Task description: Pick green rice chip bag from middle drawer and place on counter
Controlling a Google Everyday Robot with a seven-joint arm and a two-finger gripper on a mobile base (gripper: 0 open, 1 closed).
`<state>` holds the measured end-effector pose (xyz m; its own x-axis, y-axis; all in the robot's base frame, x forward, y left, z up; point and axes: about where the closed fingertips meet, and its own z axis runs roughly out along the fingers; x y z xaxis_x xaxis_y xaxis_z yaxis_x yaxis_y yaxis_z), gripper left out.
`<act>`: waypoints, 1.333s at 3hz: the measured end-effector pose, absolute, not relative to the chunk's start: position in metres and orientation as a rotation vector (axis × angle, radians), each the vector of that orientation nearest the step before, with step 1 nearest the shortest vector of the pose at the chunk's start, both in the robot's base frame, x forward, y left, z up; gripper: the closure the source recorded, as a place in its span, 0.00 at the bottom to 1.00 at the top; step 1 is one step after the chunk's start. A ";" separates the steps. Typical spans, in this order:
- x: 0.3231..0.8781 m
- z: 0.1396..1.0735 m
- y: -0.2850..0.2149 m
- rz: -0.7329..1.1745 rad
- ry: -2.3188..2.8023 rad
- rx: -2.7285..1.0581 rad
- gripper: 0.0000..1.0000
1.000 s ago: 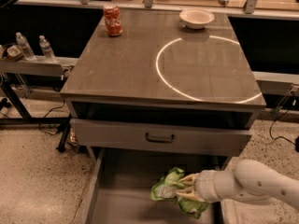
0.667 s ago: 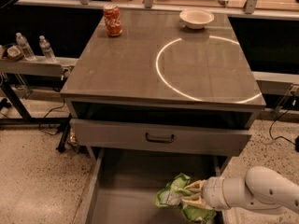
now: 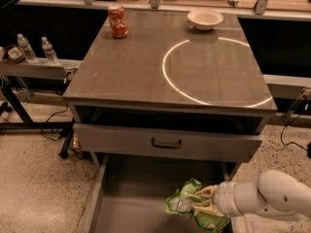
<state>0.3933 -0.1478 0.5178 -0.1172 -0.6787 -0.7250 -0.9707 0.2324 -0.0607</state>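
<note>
The green rice chip bag (image 3: 183, 201) is crinkly light green with a white label panel. It sits low in the open middle drawer (image 3: 136, 193), toward its right side. My gripper (image 3: 206, 201) comes in from the right on a white arm and is shut on the green rice chip bag, with pale fingers (image 3: 207, 192) above and below its right edge. The counter (image 3: 146, 67) is the glossy grey-brown top of the cabinet, above and behind the drawer.
A red can (image 3: 117, 21) stands at the counter's back left and a white bowl (image 3: 205, 18) at its back right. A bright ring of light lies on the counter. A closed drawer front with a dark handle (image 3: 166, 143) overhangs the open drawer. Water bottles (image 3: 48, 51) stand on the left side shelf.
The gripper and the bag have shifted slightly right and toward the front of the drawer. The bag stays held.
</note>
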 end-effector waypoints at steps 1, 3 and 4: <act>0.376 0.534 -0.161 0.505 1.947 -1.600 1.00; 0.368 0.613 -0.190 0.216 2.063 -1.735 1.00; 0.369 0.616 -0.190 0.210 2.062 -1.730 1.00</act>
